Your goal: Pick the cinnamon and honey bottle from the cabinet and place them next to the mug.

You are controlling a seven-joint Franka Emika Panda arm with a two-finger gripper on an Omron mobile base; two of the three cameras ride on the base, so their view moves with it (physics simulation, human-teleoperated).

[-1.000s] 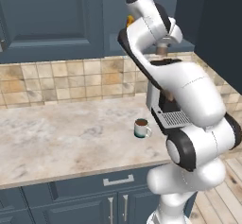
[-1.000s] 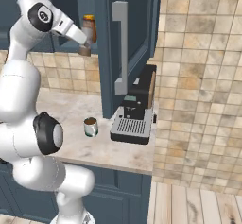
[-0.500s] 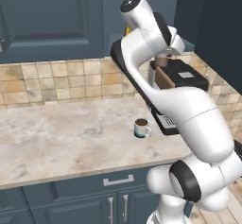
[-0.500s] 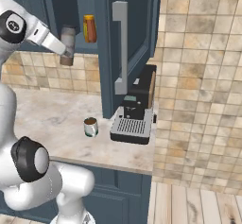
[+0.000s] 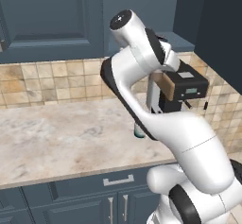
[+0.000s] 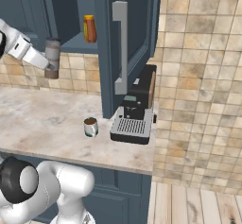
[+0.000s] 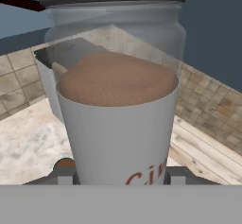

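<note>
You're in a rendered home kitchen, marble-look counter (image 5: 52, 138), tan tiled backsplash (image 6: 198, 76), dark blue-grey cabinet (image 6: 106, 43), drawer fronts with silver handles (image 5: 118, 180), coffee machine (image 6: 134, 112).

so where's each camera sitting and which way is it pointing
Left base view: behind the arm on its left, looking forward and down over the counter and mug; the white arm rises from lower right.
Right base view: behind on the right, facing the cabinet, honey bottle and coffee machine; the gripper holds the cinnamon.
Hand view: on the hand, looking along the gripper at the cinnamon jar.
Both base views share mug, counter and coffee machine.
</note>
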